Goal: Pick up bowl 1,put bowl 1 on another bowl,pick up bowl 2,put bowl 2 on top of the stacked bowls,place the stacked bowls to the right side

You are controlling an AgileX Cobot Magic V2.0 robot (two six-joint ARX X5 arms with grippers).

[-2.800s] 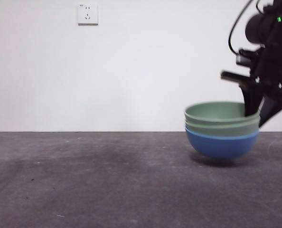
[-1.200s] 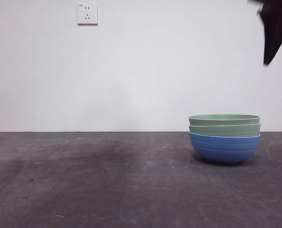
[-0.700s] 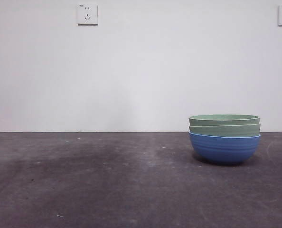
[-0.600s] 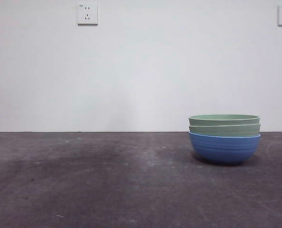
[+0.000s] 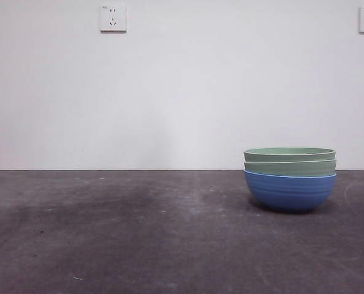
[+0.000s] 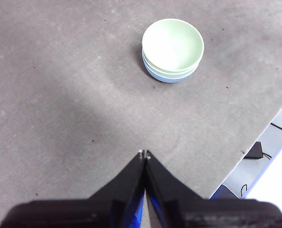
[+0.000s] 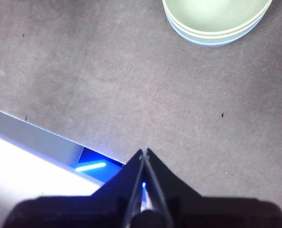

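The stacked bowls stand on the dark table at the right of the front view: a blue ribbed bowl (image 5: 290, 192) at the bottom, a pale green bowl (image 5: 290, 167) nested in it, and a second pale green bowl (image 5: 289, 154) on top. The stack (image 6: 173, 50) also shows in the left wrist view, and part of the stack (image 7: 217, 21) in the right wrist view. My left gripper (image 6: 144, 154) is shut and empty, high above the table, far from the bowls. My right gripper (image 7: 144, 152) is shut and empty too, raised near the table's edge.
The grey table (image 5: 139, 233) stretches left of the bowls. Its edge (image 6: 255, 137) shows in the left wrist view, with cables on the floor beyond it. Two wall sockets (image 5: 113, 18) hang on the white wall behind.
An arm held the stack at the right, set it down and let go, then rose out of the front view. The bowls have stood still since.
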